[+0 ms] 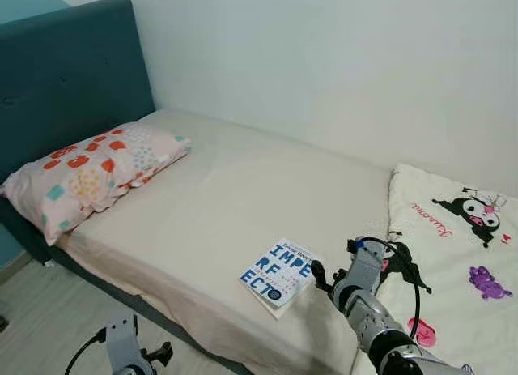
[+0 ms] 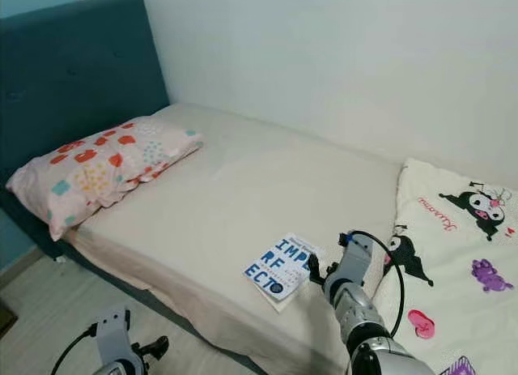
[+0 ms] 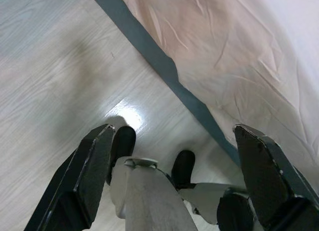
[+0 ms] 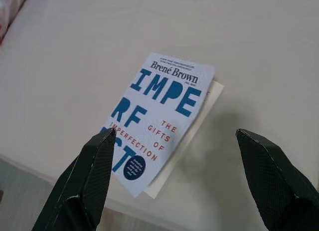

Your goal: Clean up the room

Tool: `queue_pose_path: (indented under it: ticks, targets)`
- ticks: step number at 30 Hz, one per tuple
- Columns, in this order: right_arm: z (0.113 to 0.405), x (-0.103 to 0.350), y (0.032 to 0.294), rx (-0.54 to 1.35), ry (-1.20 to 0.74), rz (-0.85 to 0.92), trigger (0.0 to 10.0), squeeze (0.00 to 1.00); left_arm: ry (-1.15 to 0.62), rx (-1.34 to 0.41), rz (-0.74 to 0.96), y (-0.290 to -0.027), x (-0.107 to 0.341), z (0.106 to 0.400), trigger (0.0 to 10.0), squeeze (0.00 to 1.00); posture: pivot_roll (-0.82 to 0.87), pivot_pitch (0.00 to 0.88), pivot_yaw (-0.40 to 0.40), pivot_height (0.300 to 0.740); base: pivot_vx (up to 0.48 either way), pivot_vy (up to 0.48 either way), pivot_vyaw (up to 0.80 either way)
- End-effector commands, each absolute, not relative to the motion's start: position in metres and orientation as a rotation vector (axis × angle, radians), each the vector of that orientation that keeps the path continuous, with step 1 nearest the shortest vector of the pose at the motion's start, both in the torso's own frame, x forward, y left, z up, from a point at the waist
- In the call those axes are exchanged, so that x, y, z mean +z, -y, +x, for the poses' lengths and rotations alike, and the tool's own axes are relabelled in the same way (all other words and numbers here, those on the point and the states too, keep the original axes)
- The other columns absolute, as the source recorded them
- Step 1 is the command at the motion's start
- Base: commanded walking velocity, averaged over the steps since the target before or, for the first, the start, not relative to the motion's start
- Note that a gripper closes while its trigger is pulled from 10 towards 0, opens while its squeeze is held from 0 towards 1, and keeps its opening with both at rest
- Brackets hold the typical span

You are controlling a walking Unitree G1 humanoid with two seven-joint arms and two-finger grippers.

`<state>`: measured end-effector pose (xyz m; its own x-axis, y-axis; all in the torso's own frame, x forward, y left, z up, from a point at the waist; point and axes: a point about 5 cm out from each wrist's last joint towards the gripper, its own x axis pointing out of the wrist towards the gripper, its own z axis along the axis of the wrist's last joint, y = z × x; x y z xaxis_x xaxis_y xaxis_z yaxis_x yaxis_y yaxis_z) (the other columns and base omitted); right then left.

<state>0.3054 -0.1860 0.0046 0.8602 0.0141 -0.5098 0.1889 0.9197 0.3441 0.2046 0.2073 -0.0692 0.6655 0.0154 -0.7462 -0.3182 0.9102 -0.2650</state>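
A white paperback book (image 1: 277, 278) with big blue letters lies on the beige sheet near the front edge of the bed (image 1: 218, 197). My right gripper (image 1: 318, 273) hovers just to the right of it, open. In the right wrist view the book (image 4: 159, 126) lies ahead of the two spread black fingers (image 4: 87, 186), with nothing between them. Low beside the bed, over the floor, my left gripper (image 1: 160, 353) hangs open. The left wrist view has that gripper's fingers (image 3: 92, 176) wide apart above the wooden floor (image 3: 55, 81).
A patterned pillow (image 1: 93, 176) rests against the teal headboard (image 1: 65, 75) at the left. A white cartoon-print blanket (image 1: 453, 253) covers the bed's right end. The bed stands against a white wall (image 1: 340, 59). Pale wood floor (image 1: 40, 318) runs along its front.
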Motion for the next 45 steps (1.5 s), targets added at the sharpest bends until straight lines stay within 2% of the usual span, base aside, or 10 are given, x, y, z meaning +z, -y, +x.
queue_pose_path:
  ticks: [1, 8, 16, 17, 33, 41, 45]
  targets:
    - [0.309, 0.008, 0.189, -0.113, -0.521, 0.421, 10.0, 0.00, -0.795, 0.189, -0.385, -0.212, -0.064, 0.212, 10.0, 0.00, 0.05, 0.000, -0.046, 0.705, 0.000, 0.000, 0.00]
    - [0.307, 0.007, 0.194, -0.153, -0.543, 0.404, 10.0, 0.00, -0.767, 0.163, -0.371, -0.213, -0.058, 0.221, 10.0, 0.00, 0.07, 0.000, -0.041, 0.680, 0.000, 0.000, 0.00]
    - [0.306, 0.005, 0.192, -0.147, -0.558, 0.403, 10.0, 0.00, -0.786, 0.159, -0.347, -0.216, -0.061, 0.215, 10.0, 0.00, 0.06, 0.000, -0.033, 0.645, 0.000, 0.000, 0.00]
    - [0.308, 0.007, 0.191, -0.141, -0.552, 0.419, 10.0, 0.00, -0.790, 0.159, -0.346, -0.216, -0.062, 0.213, 10.0, 0.00, 0.06, 0.000, -0.032, 0.630, 0.000, 0.000, 0.00]
    - [0.317, 0.017, 0.194, -0.161, -0.498, 0.454, 10.0, 0.00, -0.779, 0.155, -0.332, -0.221, -0.061, 0.213, 10.0, 0.00, 0.08, 0.000, -0.024, 0.570, 0.000, 0.000, 0.00]
    - [0.328, 0.034, 0.198, -0.129, -0.371, 0.537, 10.0, 0.00, -0.761, 0.147, -0.324, -0.224, -0.058, 0.216, 10.0, 0.00, 0.09, 0.013, -0.012, 0.570, 0.000, 0.000, 0.00]
    - [0.338, 0.052, 0.200, -0.078, -0.228, 0.665, 10.0, 0.00, -0.752, 0.150, -0.309, -0.231, -0.056, 0.215, 10.0, 0.00, 0.11, 0.034, 0.000, 0.570, 0.000, 0.000, 0.00]
